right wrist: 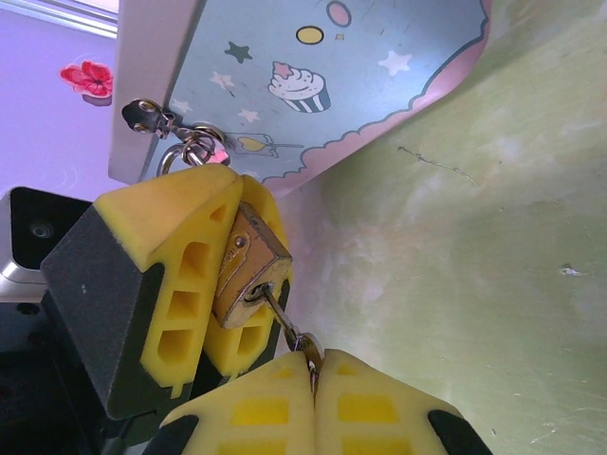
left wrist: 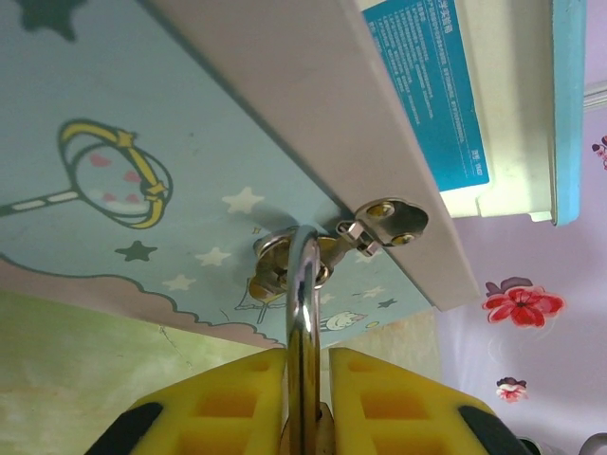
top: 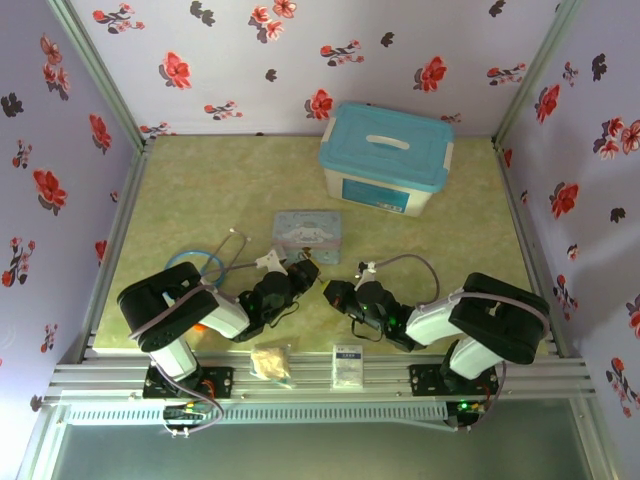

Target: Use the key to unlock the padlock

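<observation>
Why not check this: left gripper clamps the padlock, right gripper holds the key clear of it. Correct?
No: the right wrist view shows the key in the right gripper inserted into the padlock, which the left gripper does clamp.

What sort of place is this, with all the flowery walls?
Probably a staged robot test booth: flowered wall panels box in a small table, and a left arm and right arm sit on an aluminium rail.

The top camera sits high behind the arms (top: 185, 305) and looks down on the whole table (top: 200, 180) from far off. Each wrist camera looks out past its own yellow fingers (left wrist: 228, 403), very close up. All three see the blue tin (top: 308, 232), the wrist ones from either side.
</observation>
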Action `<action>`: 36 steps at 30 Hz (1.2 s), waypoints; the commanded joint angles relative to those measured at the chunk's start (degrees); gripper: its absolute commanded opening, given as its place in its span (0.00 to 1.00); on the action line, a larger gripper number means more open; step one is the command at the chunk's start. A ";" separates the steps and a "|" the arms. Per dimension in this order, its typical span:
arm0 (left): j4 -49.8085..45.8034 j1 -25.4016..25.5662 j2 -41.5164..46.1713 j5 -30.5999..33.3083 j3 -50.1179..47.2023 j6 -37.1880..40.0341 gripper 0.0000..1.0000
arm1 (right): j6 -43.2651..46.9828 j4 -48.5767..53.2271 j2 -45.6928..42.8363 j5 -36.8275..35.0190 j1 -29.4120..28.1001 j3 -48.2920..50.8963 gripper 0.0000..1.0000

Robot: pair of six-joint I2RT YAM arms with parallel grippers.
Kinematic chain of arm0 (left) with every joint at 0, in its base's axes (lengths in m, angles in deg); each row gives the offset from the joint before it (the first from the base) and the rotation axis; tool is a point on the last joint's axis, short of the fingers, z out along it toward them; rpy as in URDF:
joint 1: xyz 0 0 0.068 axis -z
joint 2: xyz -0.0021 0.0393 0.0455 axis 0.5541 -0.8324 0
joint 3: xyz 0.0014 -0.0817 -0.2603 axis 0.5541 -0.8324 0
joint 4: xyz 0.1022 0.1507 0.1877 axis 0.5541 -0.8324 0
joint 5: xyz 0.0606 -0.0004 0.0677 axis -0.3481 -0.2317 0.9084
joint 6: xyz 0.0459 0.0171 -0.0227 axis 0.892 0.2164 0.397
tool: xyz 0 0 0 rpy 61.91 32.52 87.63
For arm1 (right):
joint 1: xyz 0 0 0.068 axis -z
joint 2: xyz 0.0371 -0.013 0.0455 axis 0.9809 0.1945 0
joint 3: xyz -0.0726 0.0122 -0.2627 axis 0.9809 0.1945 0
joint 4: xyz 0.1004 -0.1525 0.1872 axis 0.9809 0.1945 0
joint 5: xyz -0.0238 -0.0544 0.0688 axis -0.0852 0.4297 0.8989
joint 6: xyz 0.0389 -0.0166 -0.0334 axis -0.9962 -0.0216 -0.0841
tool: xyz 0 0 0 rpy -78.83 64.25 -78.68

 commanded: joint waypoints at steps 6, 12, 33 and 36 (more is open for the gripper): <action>3.80 1.26 -0.89 -1.34 1.50 1.39 0.00 | 0.76 -2.67 -2.18 -2.08 -0.32 -0.01 0.00; 3.75 1.19 -0.57 -1.20 1.16 1.78 0.00 | 0.56 -3.14 -2.08 -2.28 -0.36 0.17 0.00; 4.20 1.26 -2.81 -1.98 2.11 1.80 0.00 | 0.12 -5.23 -0.63 -2.88 -0.40 0.51 0.00; 4.28 1.25 -2.80 -2.57 2.27 1.18 0.00 | 0.15 -7.81 0.97 -2.61 -0.38 0.33 0.00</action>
